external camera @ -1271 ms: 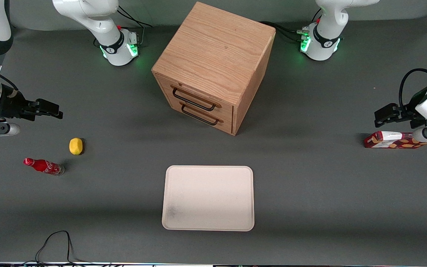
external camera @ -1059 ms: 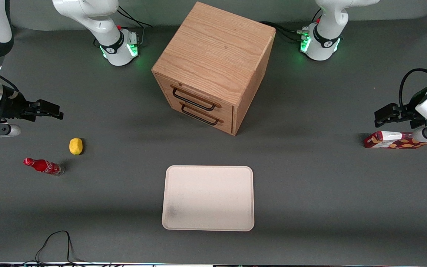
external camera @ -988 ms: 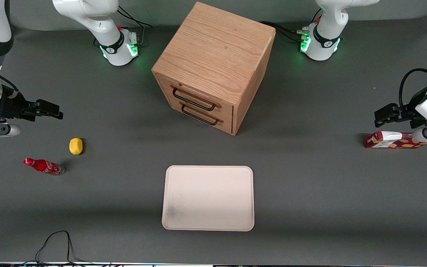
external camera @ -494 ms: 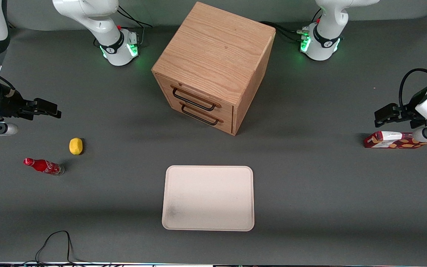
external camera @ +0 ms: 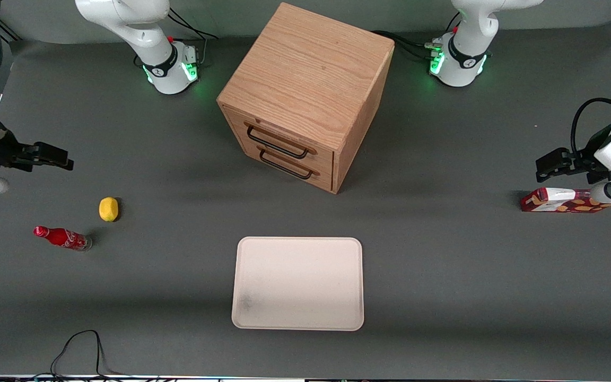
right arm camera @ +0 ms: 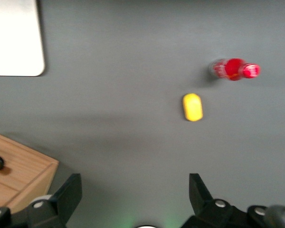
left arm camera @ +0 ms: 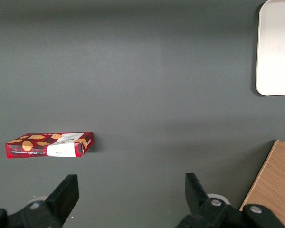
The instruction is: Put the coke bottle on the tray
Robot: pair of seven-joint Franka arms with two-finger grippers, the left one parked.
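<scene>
The coke bottle (external camera: 62,237) is a slim red bottle with a red cap, lying on its side on the grey table toward the working arm's end; the right wrist view shows the coke bottle (right arm camera: 234,69) from above. The pale beige tray (external camera: 298,283) lies flat near the table's front edge, in front of the cabinet's drawers, and one corner of the tray (right arm camera: 16,40) shows in the wrist view. My gripper (external camera: 57,159) hangs above the table, farther from the front camera than the bottle and well apart from it. Its fingers (right arm camera: 68,193) are spread wide, holding nothing.
A yellow lemon (external camera: 108,208) lies beside the bottle, slightly farther from the front camera. A wooden drawer cabinet (external camera: 305,95) stands mid-table. A red-and-white carton (external camera: 560,200) lies toward the parked arm's end. A black cable (external camera: 80,350) loops at the front edge.
My gripper has drawn back toward the working arm's end of the table, away from the cabinet. Bottle, lemon and tray have not moved.
</scene>
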